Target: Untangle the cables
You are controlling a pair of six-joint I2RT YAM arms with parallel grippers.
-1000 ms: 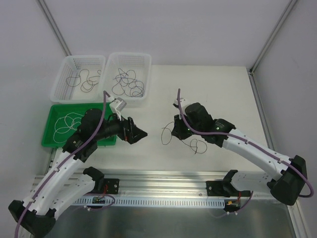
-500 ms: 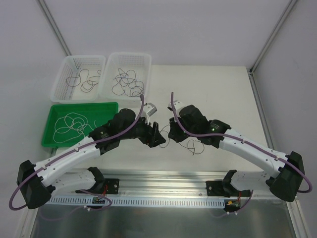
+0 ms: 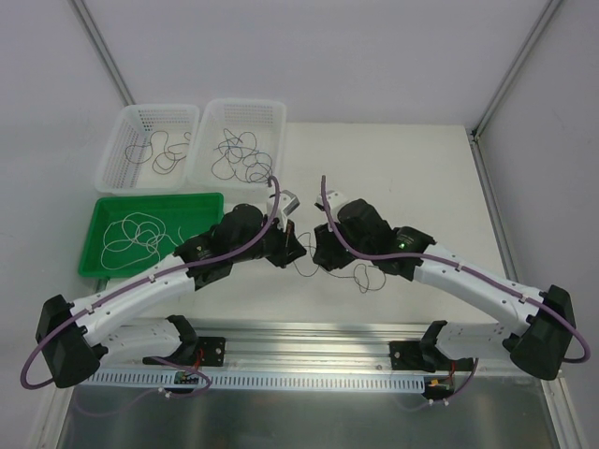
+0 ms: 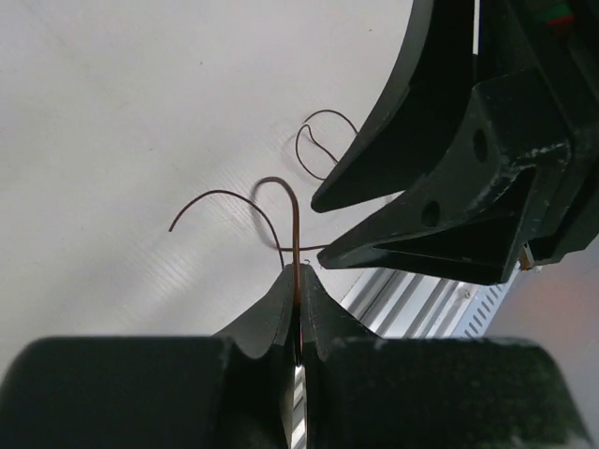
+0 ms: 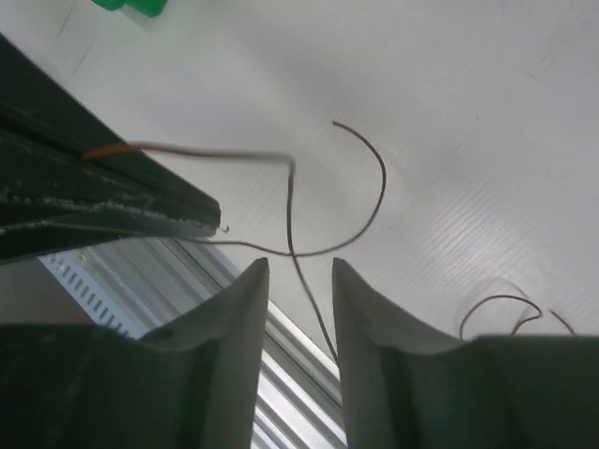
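Left wrist shows left gripper (image 4: 298,273) clamped on a brownish cable (image 4: 295,220), right gripper (image 5: 299,268) narrowly parted

White table (image 3: 402,168) across the middle of the frame, white basket (image 3: 110,154) upper left, second white basket (image 3: 245,103) just beside it, green tray (image 3: 154,198) below them, thin dark cables (image 3: 367,278) curling loose at centre

We see a basket (image 3: 159,108) left of another basket (image 3: 245,102), a tray (image 3: 197,208) before the first, and cables (image 3: 363,280) on the surface (image 3: 402,168) further right.
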